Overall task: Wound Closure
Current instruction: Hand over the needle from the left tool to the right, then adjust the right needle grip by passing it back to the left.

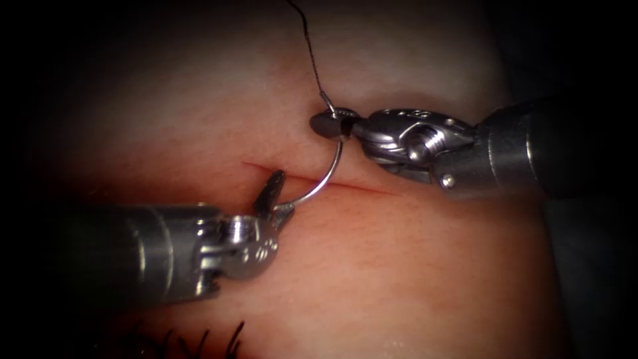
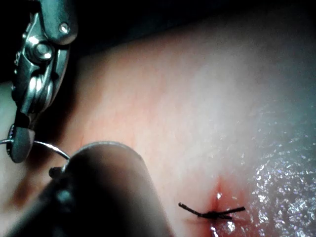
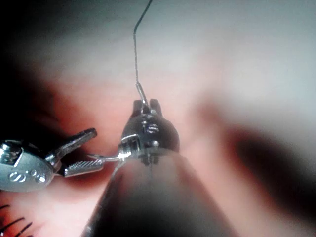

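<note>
The cut (image 1: 359,186) runs across the pink tissue (image 1: 412,266). My right tool (image 1: 327,124) comes in from the right with its jaws shut on the curved needle (image 1: 330,174) close to its tail end, just beyond the cut. Black thread (image 1: 307,46) leaves the tail and runs up out of view. The needle arcs over the cut, free of the tissue, and its tip reaches between the open jaws of my left tool (image 1: 284,193). In the right wrist view the right tool (image 3: 146,106) clamps the needle (image 3: 106,158) beside the open left tool (image 3: 86,150).
Dark cut ends of thread (image 1: 199,340) stick up at the near edge of the tissue. In the left wrist view a tied stitch (image 2: 212,214) with short ends sits in a spot of red fluid (image 2: 218,196). The right tool (image 2: 37,74) shows there too.
</note>
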Available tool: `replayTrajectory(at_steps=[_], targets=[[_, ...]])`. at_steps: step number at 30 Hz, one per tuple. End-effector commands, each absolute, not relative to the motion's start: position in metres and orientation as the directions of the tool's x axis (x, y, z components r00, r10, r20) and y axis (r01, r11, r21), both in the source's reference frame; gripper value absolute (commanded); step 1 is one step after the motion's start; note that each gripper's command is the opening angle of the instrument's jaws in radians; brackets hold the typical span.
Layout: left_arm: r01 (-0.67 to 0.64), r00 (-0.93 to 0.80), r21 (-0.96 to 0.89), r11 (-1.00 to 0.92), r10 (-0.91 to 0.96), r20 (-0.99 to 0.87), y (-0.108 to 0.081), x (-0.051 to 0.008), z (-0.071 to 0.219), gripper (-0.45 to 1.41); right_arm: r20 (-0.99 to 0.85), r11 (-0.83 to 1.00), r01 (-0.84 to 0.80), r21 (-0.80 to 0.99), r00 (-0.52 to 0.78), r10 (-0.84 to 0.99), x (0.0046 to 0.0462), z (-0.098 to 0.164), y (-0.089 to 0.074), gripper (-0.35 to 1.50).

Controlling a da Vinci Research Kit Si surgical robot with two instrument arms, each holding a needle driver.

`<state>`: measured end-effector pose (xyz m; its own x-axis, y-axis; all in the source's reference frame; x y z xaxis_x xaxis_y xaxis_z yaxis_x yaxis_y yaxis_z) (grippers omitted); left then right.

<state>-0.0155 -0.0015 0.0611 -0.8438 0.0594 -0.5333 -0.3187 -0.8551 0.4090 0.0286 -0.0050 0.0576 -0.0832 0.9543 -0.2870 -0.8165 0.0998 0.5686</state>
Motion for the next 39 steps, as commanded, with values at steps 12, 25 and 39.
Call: replayTrajectory(at_steps=[12, 25, 39], targets=[[-0.366, -0.456, -0.132, -0.921, 0.301, -0.838, 0.0009, -0.0133, 0.0602, 0.49, -0.503, 0.413, -0.705, 0.576, 0.093, 0.859, 0.0279, 0.0578, -0.004, -0.35], [-0.178, -0.355, -0.555, -0.813, 0.579, -0.734, 0.0053, -0.0148, 0.0643, 0.76, -0.727, 0.684, -0.542, 0.488, 0.18, 0.662, 0.028, 0.0576, -0.0034, -0.35], [-0.169, -0.331, -0.65, -0.741, 0.664, -0.671, 0.0078, -0.0156, 0.0677, 0.91, -0.865, 0.838, -0.439, 0.325, 0.221, 0.451, 0.0282, 0.0562, -0.0033, -0.35]])
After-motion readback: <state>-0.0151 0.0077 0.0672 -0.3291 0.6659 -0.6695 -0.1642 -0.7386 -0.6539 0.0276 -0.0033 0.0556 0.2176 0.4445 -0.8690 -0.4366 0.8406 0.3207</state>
